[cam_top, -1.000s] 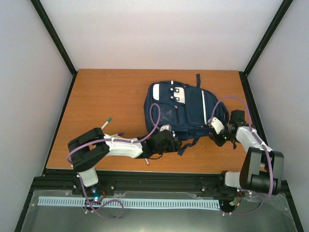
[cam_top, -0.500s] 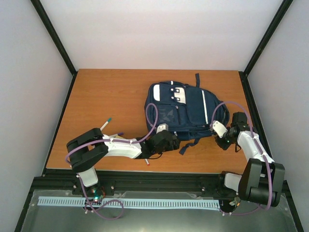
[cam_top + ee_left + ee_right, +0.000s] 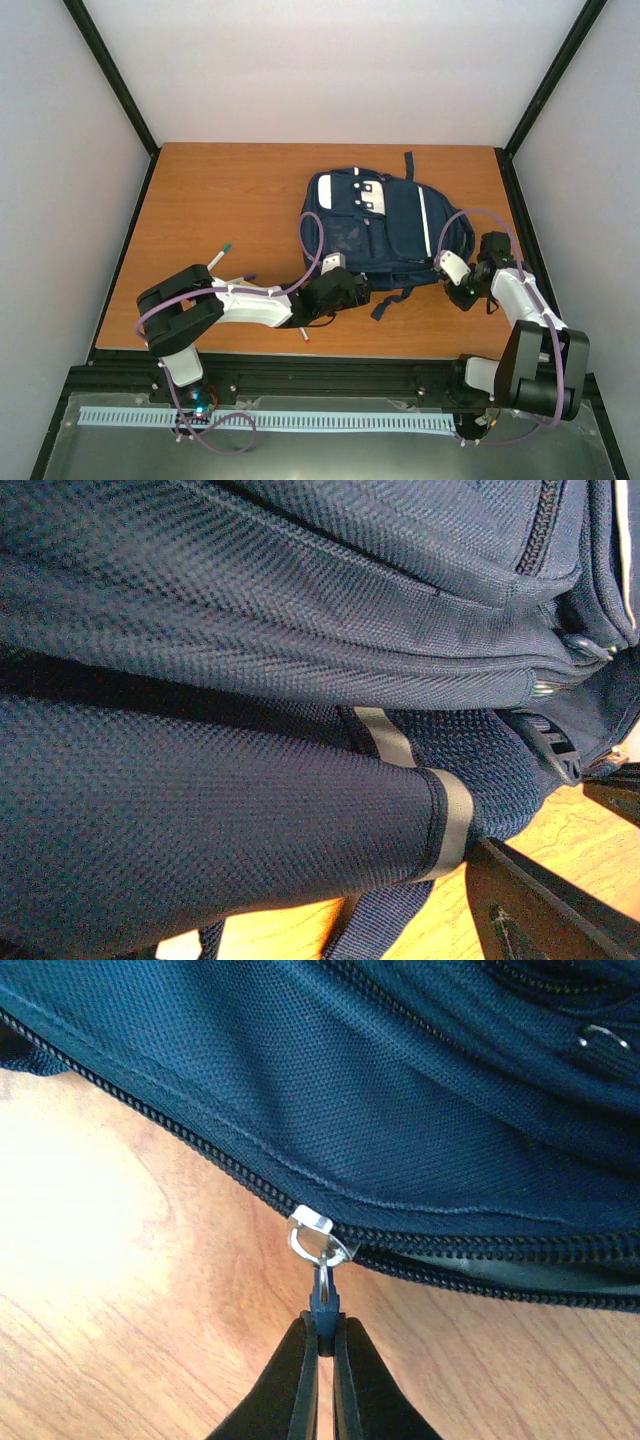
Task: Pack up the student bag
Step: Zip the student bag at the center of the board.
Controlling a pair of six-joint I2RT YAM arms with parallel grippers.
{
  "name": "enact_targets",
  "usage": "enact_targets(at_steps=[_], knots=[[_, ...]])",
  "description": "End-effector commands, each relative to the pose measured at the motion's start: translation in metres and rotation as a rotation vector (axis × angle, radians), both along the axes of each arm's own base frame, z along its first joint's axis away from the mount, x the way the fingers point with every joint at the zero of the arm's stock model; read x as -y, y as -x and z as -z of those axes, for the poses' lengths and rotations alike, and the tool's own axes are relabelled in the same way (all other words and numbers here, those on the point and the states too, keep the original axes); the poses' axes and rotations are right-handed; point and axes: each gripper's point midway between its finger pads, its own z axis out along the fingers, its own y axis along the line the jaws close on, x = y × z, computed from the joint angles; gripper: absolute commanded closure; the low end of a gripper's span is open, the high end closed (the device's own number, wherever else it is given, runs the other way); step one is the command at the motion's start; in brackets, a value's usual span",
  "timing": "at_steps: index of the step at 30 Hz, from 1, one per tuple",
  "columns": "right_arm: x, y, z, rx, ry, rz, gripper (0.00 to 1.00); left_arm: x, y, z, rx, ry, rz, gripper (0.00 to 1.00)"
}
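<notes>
The student bag (image 3: 385,225), navy with white patches, lies flat on the wooden table. My right gripper (image 3: 462,290) is at its near right edge. In the right wrist view it (image 3: 322,1325) is shut on the small blue zipper pull (image 3: 323,1300) hanging from the silver slider (image 3: 320,1235). The zipper gapes open to the right of the slider. My left gripper (image 3: 343,293) is at the bag's near left corner. In the left wrist view the padded shoulder strap (image 3: 250,820) fills the space between the fingers. Only one dark finger (image 3: 530,905) shows.
Loose pens lie on the table to the left: a green-tipped one (image 3: 219,254), one by the left arm (image 3: 245,278) and one near the front edge (image 3: 303,335). A dangling strap (image 3: 385,302) trails from the bag's near side. Black frame posts border the table.
My right gripper has moved toward the table's near right with the zipper pull, and the zipper has opened further. My left gripper shifted slightly left with the bag's corner.
</notes>
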Motion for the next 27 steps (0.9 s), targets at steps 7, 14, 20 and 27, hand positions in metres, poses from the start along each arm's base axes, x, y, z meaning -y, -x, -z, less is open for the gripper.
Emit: enact_targets(at_steps=[7,14,20,27], knots=[[-0.013,-0.026,0.002,0.029,-0.141,0.021,0.97,0.002,-0.010,-0.015,0.039,0.023,-0.017,0.18],[-0.023,-0.037,-0.003,0.071,-0.216,0.022,0.97,-0.001,-0.011,-0.016,0.047,0.007,-0.020,0.18],[-0.026,-0.040,-0.005,0.086,-0.235,0.022,0.94,-0.001,-0.010,-0.014,0.044,0.003,-0.015,0.18],[-0.024,-0.047,-0.001,0.091,-0.245,0.052,0.86,-0.002,-0.009,-0.011,0.038,-0.006,-0.016,0.18]])
